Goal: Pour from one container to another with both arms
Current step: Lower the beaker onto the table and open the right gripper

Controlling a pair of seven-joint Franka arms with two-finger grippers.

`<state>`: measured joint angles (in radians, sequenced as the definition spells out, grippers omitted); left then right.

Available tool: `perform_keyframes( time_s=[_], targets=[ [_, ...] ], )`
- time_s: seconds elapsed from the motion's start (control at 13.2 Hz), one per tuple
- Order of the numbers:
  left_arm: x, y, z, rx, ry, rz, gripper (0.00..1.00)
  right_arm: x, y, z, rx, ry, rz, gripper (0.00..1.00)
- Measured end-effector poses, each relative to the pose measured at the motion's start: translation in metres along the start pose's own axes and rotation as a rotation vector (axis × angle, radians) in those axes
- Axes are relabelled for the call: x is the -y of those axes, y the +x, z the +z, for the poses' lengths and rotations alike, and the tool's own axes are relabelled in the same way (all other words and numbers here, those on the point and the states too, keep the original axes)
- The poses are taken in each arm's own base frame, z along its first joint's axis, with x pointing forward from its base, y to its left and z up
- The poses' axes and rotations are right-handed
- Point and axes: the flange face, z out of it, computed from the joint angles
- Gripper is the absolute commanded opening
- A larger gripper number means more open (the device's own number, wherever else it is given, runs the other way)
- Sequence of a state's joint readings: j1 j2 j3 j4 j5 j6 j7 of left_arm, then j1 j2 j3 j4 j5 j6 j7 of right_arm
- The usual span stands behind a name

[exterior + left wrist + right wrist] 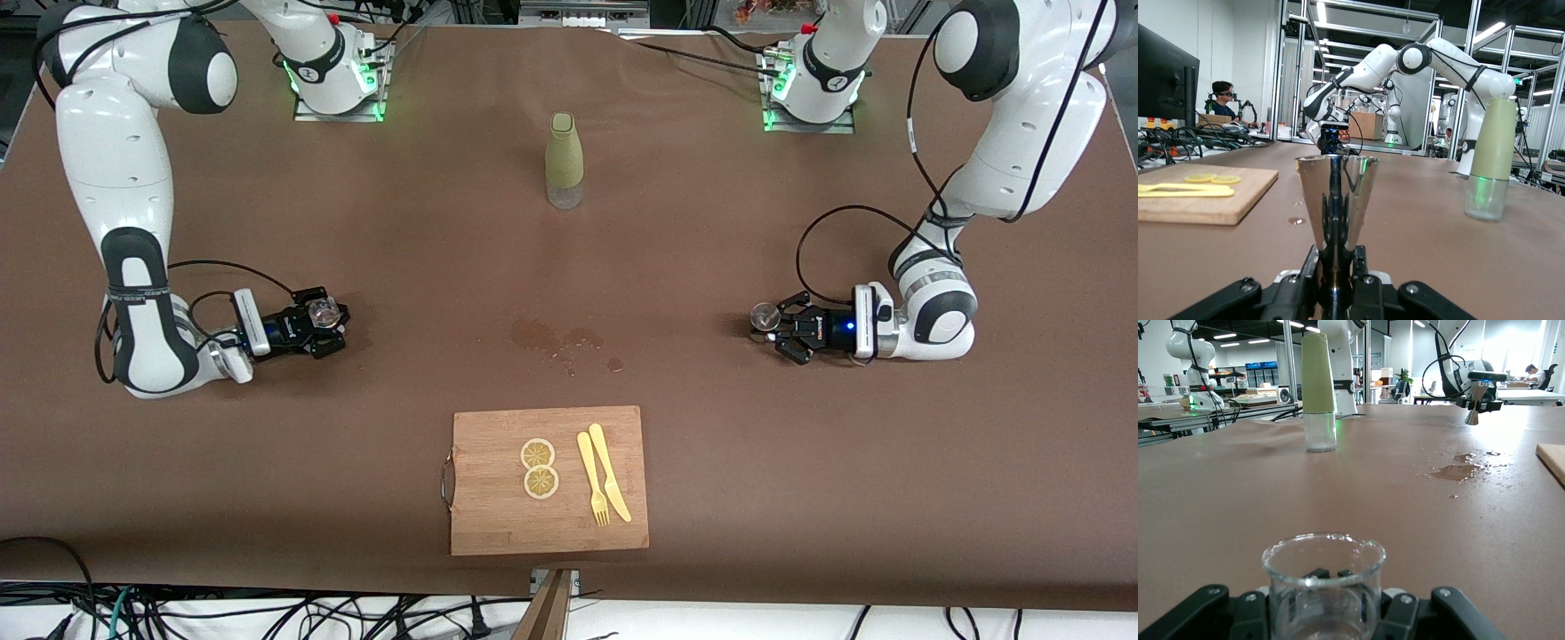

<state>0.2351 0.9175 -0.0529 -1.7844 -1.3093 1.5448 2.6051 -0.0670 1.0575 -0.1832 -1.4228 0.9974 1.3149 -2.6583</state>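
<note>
A robotics laboratory — aluminium-profile frames [1298,73] and ceiling strip lights [1491,30] rise past the left gripper [1336,293], further white robot arms [1188,360] stand on benches, and a seated person [1221,100] works beside a monitor [1165,73].

I found no lettering I could read — the small print on the arm bands stayed illegible to me.
</note>
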Motion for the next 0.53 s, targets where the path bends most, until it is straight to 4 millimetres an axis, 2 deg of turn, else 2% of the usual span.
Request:
perform_keyframes(
  time_s=[0.3, 0.38, 0.53],
  targets=[
    [-0.003, -0.005, -0.011, 0.015, 0.0, 0.006, 0.0, 0.001, -0.009, 0.004, -0.011, -0.017, -0.006, 0.0],
    [-0.004, -0.005, -0.012, 0.016, -0.001, 0.006, 0.0, 0.002, -0.011, 0.004, -0.01, -0.018, -0.006, 0.03],
    [-0.005, -0.006, -0.016, 0.024, -0.005, 0.005, 0.0, 0.003, -0.013, 0.004, -0.015, -0.023, -0.003, 0.35]
  ],
)
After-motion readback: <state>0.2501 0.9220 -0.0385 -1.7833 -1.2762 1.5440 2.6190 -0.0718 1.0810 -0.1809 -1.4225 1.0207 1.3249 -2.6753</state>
